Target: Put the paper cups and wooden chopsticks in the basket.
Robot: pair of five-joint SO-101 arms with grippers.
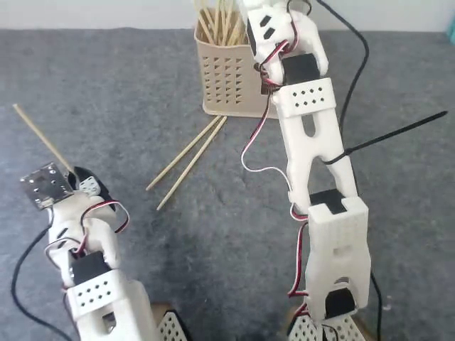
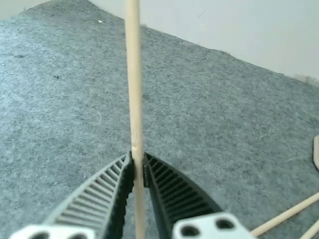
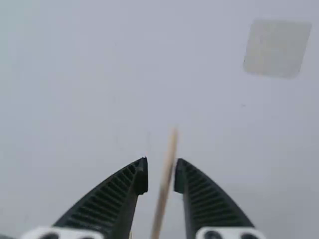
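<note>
I log the grey table (image 1: 106,78), with the basket (image 1: 227,82) at its far edge and upright sticks (image 1: 217,21) inside. The right gripper (image 3: 160,172) is above it, jaws parted around a blurred stick (image 3: 169,149). The left gripper (image 2: 138,162) is clenched on one chopstick (image 2: 132,74). Two loose chopsticks (image 1: 192,163) lie just before the basket.

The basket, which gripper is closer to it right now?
Right. The right gripper is well above the rim of the basket. The left gripper is far off, toward the near left of the table, shut on a chopstick.
</note>
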